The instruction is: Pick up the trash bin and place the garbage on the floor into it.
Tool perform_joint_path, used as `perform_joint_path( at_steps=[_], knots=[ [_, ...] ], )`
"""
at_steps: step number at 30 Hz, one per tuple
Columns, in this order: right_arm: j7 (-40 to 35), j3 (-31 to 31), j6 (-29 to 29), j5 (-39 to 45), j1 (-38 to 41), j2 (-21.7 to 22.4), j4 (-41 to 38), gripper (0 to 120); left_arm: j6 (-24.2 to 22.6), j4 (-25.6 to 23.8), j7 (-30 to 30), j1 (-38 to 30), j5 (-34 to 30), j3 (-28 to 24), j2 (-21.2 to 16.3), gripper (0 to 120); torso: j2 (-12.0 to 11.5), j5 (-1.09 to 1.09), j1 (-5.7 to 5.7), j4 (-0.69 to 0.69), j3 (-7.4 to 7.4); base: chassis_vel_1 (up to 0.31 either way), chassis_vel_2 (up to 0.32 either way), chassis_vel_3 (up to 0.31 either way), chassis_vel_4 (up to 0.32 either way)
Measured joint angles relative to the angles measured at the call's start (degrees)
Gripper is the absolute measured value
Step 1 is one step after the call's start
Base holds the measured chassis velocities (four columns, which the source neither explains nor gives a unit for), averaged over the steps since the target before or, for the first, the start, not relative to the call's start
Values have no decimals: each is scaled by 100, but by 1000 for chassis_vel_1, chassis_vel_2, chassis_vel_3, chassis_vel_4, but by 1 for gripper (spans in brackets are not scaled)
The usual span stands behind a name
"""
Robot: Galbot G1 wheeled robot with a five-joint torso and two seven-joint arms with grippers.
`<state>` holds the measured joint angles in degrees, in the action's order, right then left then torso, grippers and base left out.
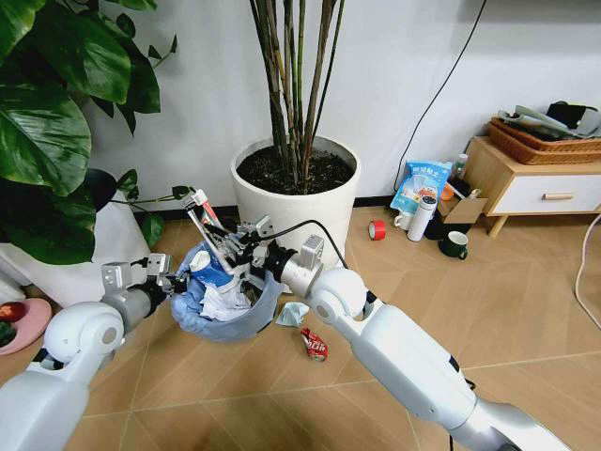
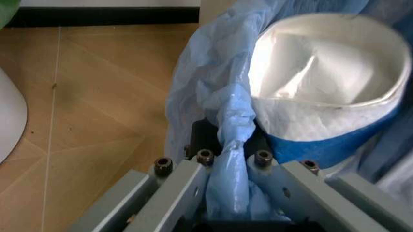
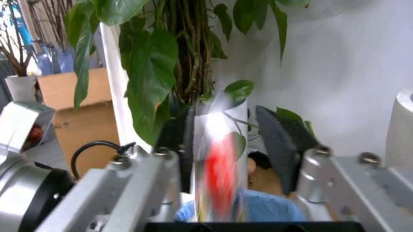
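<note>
My left gripper [image 1: 172,279] is shut on the rim of the trash bin [image 1: 225,315], pinching its light blue bag [image 2: 229,193]. It holds the bin tilted above the floor [image 1: 235,376]. Crumpled white paper [image 1: 223,301] and a blue-white paper cup lie inside. Over the bin, my right gripper [image 1: 216,240] is open around the white printed tube [image 1: 200,211]. In the right wrist view the tube [image 3: 219,164] is blurred beside one finger pad [image 3: 177,140], apart from the other. A light blue mask [image 1: 292,314] and a red crushed wrapper [image 1: 315,345] lie on the floor beside the bin.
A big white plant pot [image 1: 296,193] stands just behind the bin, with a leafy plant [image 1: 56,122] at the left. A red tape roll [image 1: 377,229], white bottle [image 1: 424,218] and dark mug [image 1: 455,245] sit by a wooden cabinet [image 1: 526,183] at the right.
</note>
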<state>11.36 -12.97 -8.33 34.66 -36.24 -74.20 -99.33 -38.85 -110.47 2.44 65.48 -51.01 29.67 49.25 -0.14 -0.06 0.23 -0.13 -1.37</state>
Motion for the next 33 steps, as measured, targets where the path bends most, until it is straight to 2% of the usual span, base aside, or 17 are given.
perform_joint_path(
  at_steps=[2, 4, 9, 10, 13, 17, 22, 27, 29, 33],
  knots=[
    [-7, 10, 0, -18, 19, 5, 13, 50, 0, -7, -2, 8, 0, 5, -8, 0, 0, 0, 0, 0, 0, 0, 0, 0, 0],
    [-11, 13, 0, -20, 22, 11, 17, 53, 1, -10, -3, 13, 0, 11, -9, 0, 0, 0, 0, 0, 0, 0, 0, 0, 0],
    [-66, 103, -5, -30, -16, 68, 32, 75, 5, -13, -6, 41, 6, 48, -3, 0, 0, 1, 0, 0, 0, 0, 0, 0, 0],
    [-66, 103, -5, -30, -16, 68, 32, 75, 5, -13, -6, 41, 6, 48, -3, 0, 0, 1, 0, 0, 0, 0, 0, 0, 0],
    [-119, 276, -49, -20, -118, 181, -84, 90, -22, -13, -3, 93, 16, 100, -2, 0, 0, 1, 0, 0, 0, 0, 0, 0, 0],
    [-194, 515, -116, 57, -287, 323, -263, 99, -72, 4, 8, 176, 47, 186, -8, 0, 0, 2, 0, 0, 1, 0, 0, 0, 0],
    [-235, 810, -175, 91, -626, 565, -451, 100, -87, 56, 9, 279, 112, 265, -5, 0, 0, 2, 0, 1, 0, 0, 0, 0, 0],
    [-275, 1147, -192, 94, -1245, 1088, -569, 100, -120, 91, 4, 336, 175, 309, 35, 0, 0, 1, 0, 0, 1, 0, 0, 0, 0],
    [-236, 1429, -146, 57, -1667, 1438, -471, 100, -199, 83, 4, 397, 229, 303, -3, 0, 0, 2, 0, -2, 1, 0, 0, 0, 0],
    [-181, 1685, -79, 12, -2015, 1609, -214, 100, -220, 72, 4, 421, 236, 279, -33, 0, 0, 3, 0, -1, 1, 0, 0, 0, 0]
  ],
)
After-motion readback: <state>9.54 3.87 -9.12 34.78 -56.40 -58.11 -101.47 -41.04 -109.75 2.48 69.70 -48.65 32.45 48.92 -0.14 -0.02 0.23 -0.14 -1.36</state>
